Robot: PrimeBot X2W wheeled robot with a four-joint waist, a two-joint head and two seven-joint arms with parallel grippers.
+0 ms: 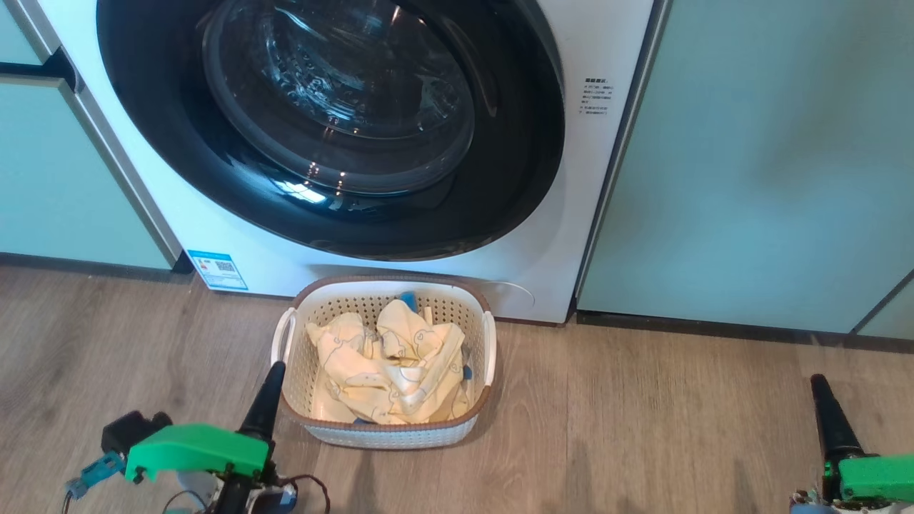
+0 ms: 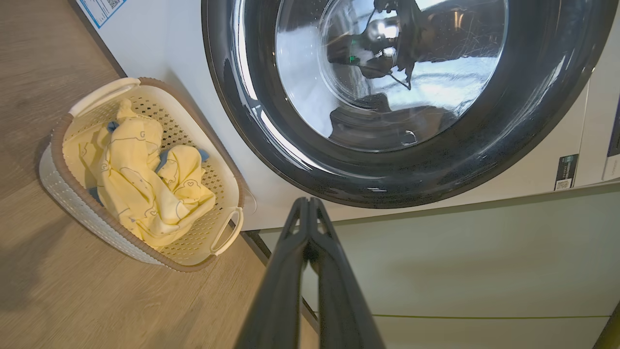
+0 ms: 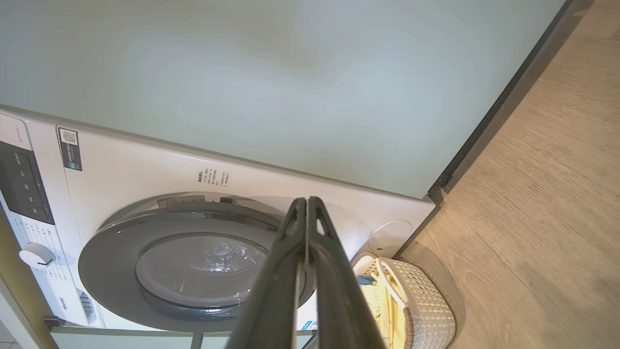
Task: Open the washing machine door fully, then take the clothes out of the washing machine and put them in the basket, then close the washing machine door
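Firstly, wooden floor (image 1: 643, 428): runs across the foreground, cut off at the lower edge.
Pale green cabinet panels (image 1: 750, 164): flank the appliance on both sides, their tops out of frame.
Washing machine (image 1: 593, 185): white front-loader standing on the floor. Its upper part is cut off in the head view. The right wrist view takes in a dark control strip and a white dial (image 3: 36, 254).
Washing machine door (image 1: 335, 121): closed flat against the machine face, its top arc cropped. Reflections on the glass make the drum interior hard to make out.
Basket (image 1: 385, 435): on the floor just in front of the machine, below the door. In the right wrist view it is half hidden behind the fingers.
Clothes (image 1: 393, 371): a crumpled pale yellow heap with blue patches, lying inside the basket and covering its bottom.
Left gripper (image 1: 275, 371): fingers pressed together, empty, tip just beside the basket's left handle.
Right gripper (image 1: 817, 382): fingers together, empty, well apart from the basket and partly cropped at the lower right corner.
Blue-and-white label sticker (image 1: 218, 270): at the machine's lower left, print too small to read.
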